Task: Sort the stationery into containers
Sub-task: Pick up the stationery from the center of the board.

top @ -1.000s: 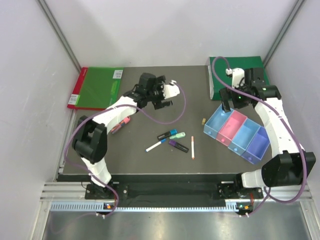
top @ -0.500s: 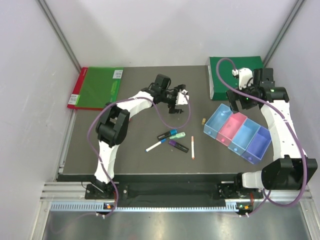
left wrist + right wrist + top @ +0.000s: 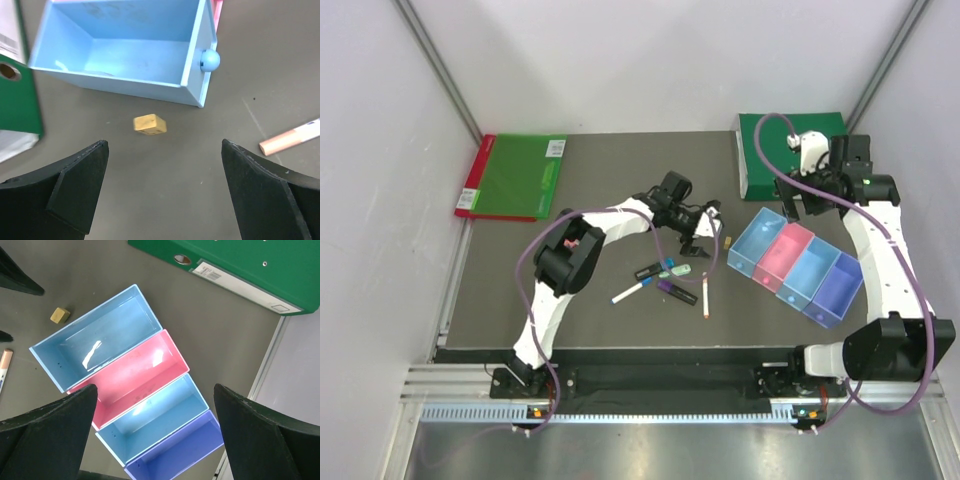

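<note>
Several pens lie mid-table: a black-blue one (image 3: pixel 653 270), a mint green one (image 3: pixel 676 271), a purple-black one (image 3: pixel 677 292), a white-blue one (image 3: pixel 632 292) and a thin pink-white one (image 3: pixel 706 295) (image 3: pixel 290 140). The containers stand in a joined row at the right: light blue (image 3: pixel 757 241) (image 3: pixel 125 50) (image 3: pixel 95 345), pink (image 3: pixel 785 255) (image 3: pixel 135 375), blue (image 3: pixel 810 272) (image 3: pixel 160 415) and purple-blue (image 3: pixel 837 290) (image 3: pixel 180 450). All four are empty. My left gripper (image 3: pixel 705 228) (image 3: pixel 164 145) is open, low over bare mat just left of the light blue bin. My right gripper (image 3: pixel 808 205) (image 3: pixel 155 390) hangs open above the bins, holding nothing.
A small yellow block (image 3: pixel 727 241) (image 3: pixel 149 124) (image 3: pixel 60 315) lies between my left gripper and the light blue bin. A dark green binder (image 3: pixel 790 150) (image 3: pixel 240 265) lies behind the bins. A flat green folder (image 3: pixel 515 175) sits at the back left.
My left arm has swung right from the back centre of the table to just beside the light blue bin. The right gripper has drifted slightly right and back. Both stayed open.
</note>
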